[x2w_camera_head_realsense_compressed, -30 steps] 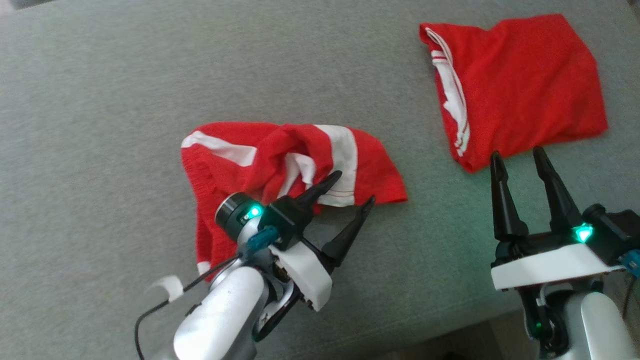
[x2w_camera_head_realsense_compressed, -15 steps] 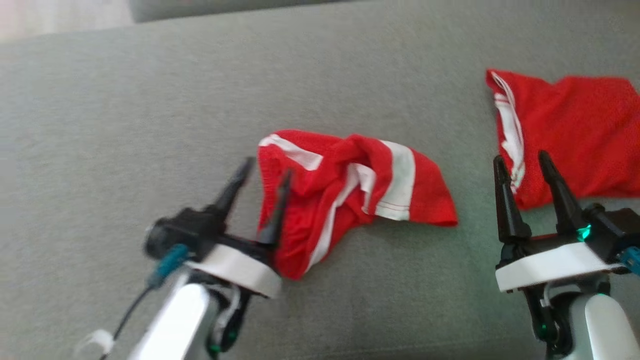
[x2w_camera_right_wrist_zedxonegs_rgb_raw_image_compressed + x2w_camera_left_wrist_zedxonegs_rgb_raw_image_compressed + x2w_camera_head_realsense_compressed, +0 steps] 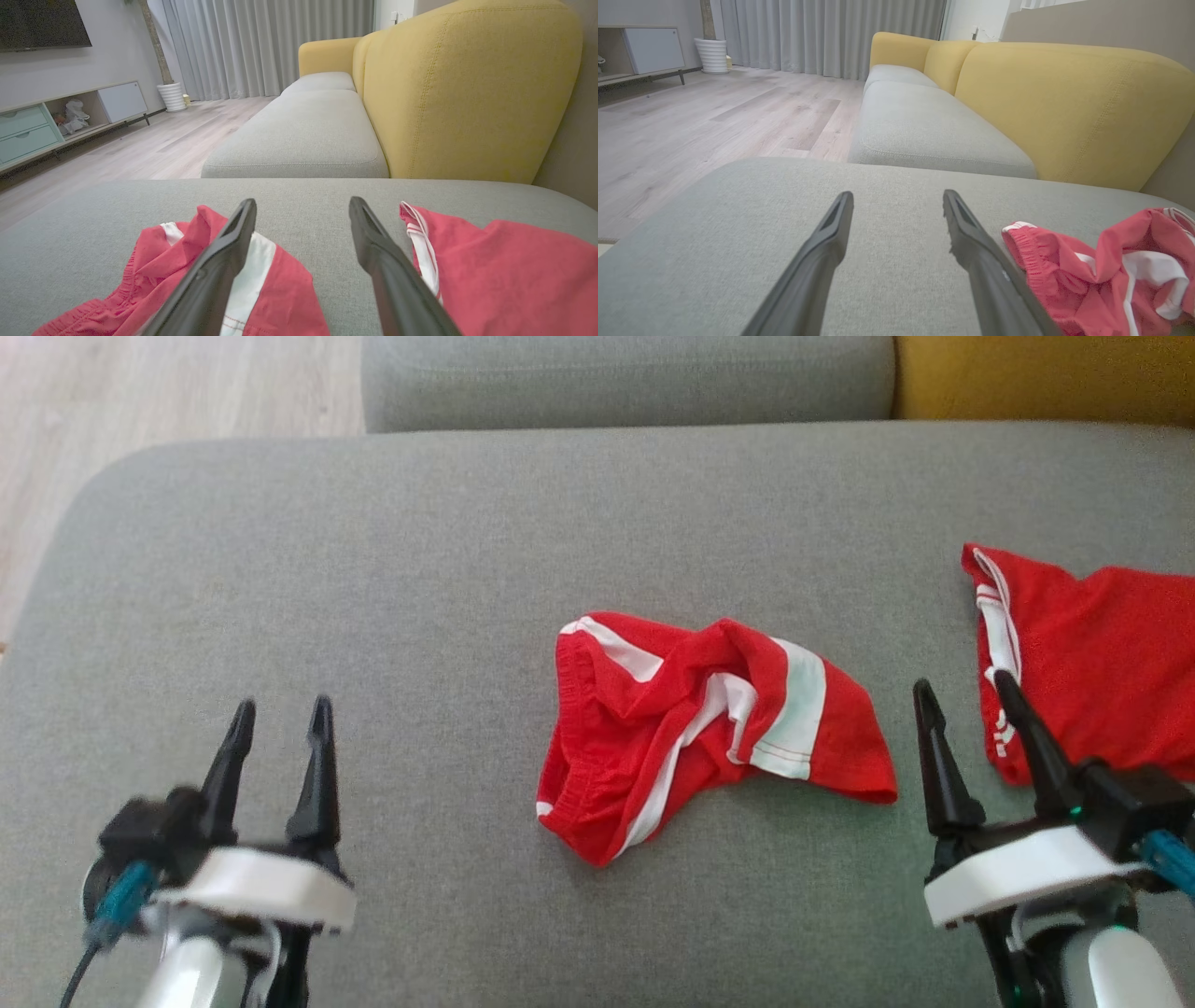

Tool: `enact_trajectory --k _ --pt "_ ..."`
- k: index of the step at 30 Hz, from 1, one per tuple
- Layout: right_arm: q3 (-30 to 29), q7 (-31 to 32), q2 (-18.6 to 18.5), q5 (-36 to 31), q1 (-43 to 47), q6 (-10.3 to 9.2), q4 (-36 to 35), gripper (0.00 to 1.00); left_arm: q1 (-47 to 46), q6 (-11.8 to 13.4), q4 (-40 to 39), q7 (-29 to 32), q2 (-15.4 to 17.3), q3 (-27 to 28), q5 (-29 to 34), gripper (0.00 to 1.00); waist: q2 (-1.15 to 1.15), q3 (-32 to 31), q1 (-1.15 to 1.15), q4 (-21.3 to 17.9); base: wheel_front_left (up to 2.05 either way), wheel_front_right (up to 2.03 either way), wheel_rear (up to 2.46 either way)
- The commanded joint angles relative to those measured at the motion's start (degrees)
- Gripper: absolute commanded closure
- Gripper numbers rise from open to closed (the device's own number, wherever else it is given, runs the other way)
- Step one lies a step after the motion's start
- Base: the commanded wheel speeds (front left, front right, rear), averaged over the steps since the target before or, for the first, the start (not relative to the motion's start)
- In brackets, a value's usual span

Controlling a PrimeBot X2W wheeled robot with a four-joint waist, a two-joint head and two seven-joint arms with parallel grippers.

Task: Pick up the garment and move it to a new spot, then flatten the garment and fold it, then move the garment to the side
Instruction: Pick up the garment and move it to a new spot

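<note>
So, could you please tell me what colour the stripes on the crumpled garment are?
White stripes on the red crumpled garment, clearest in the head view.

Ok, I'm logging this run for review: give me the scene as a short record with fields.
surface: grey sofa cushion
crumpled garment: red with white stripes, bunched mid-cushion, not held
flat garment: red, white trim, to its right, apart
left gripper: open, empty, left of the crumpled garment, apart
right gripper: open, empty, between the two garments
background: yellow backrest, wooden floor
</note>
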Motion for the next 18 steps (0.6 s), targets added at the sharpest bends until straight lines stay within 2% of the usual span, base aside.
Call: enact_trajectory --k 1,8,18 --pt "1.32 0.15 -0.31 -0.16 -0.29 0.37 -1.95 0.0 0.01 -0.72 -2.64 -0.67 1.87 2.74 -0.57 0.0 0.0 -1.08 0.0 0.03 0.0 0.0 0.0" --pt "1.39 0.57 -0.31 -0.88 1.88 0.37 -2.74 0.0 4.42 -1.52 -4.7 -0.07 3.36 1.95 -0.72 0.0 0.0 -3.32 0.0 -0.67 0.0 0.0 0.0" --pt "0.73 1.57 -0.31 -1.04 5.78 0.37 -4.56 0.0 9.08 0.14 -9.06 1.6 4.59 0.44 0.9 0.0 0.0 -5.51 0.0 -1.55 0.0 0.0 0.0"
